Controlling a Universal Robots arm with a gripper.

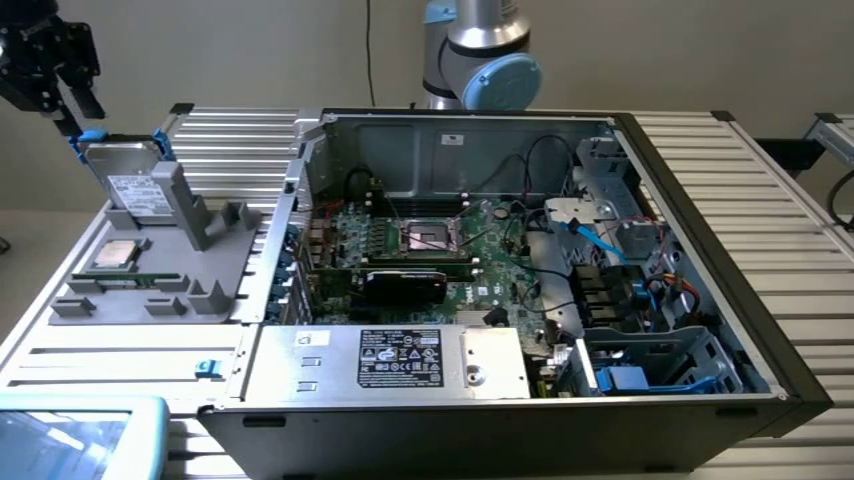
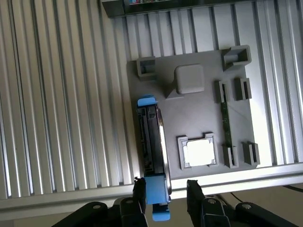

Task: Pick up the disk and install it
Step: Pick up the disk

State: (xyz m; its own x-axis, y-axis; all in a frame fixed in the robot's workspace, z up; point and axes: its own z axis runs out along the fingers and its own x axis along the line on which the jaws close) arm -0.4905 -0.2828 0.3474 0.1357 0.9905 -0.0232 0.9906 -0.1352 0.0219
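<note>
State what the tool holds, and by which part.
Nothing gripped: the open tool straddles the blue end tab of the grey-metal hard drive, with a gap beside one finger.

Open computer case (image 1: 461, 150) beside grey holder (image 2: 194, 120)

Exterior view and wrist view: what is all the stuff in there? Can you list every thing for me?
Disk: one, grey with a blue bracket, standing on edge in the tray.
Tray: one, grey, on the table at the exterior view's left.
Processor chip: one, silver, in a tray pocket.
Memory stick: one, green, in a tray slot.
Computer case: one, black, open, beside the tray.
Motherboard: one, green, inside the case.
Power supply: one, silver, at the case's near edge.
Table: one, silver slats, under everything.
Robot arm: one, silver and light blue, behind the case.
Gripper: one, black, open, around the disk's blue end tab.
</note>
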